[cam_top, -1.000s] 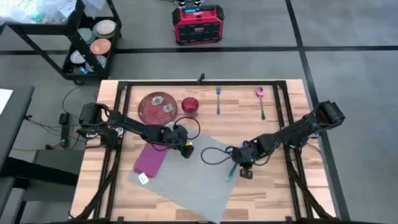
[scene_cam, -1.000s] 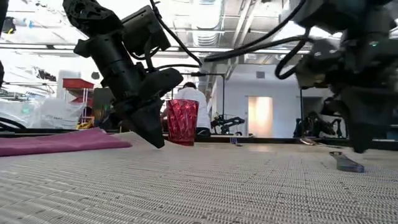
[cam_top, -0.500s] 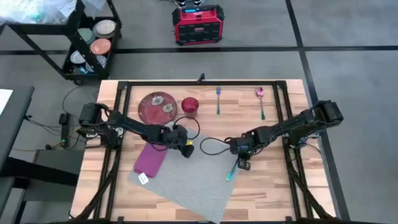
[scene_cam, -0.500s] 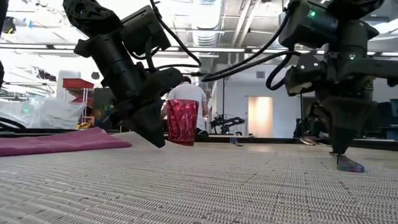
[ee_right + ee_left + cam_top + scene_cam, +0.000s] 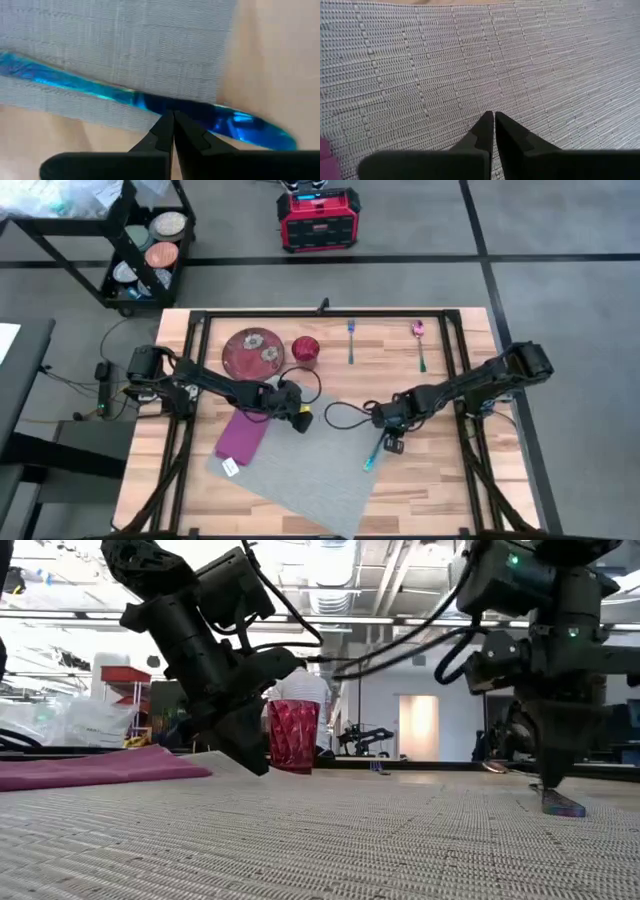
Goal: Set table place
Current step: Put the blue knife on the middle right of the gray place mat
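You are getting even, soft overhead light on the table (image 5: 440, 480), with faint shadows. Beyond the red glass (image 5: 292, 736), bright ceiling strips and a doorway are glaring. The blue utensil (image 5: 150, 102) is showing blurred in the right wrist view.

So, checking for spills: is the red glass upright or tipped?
Upright: the red glass stands on its base on the table, rim up.

Upper centre: red plate (image 5: 253, 351), red cup (image 5: 305, 350), fork (image 5: 351, 340), spoon (image 5: 420, 344). Centre: magenta napkin (image 5: 241, 436), blue knife (image 5: 374, 450). Upper left: black cart (image 5: 110, 235). Top: red case (image 5: 318, 219).
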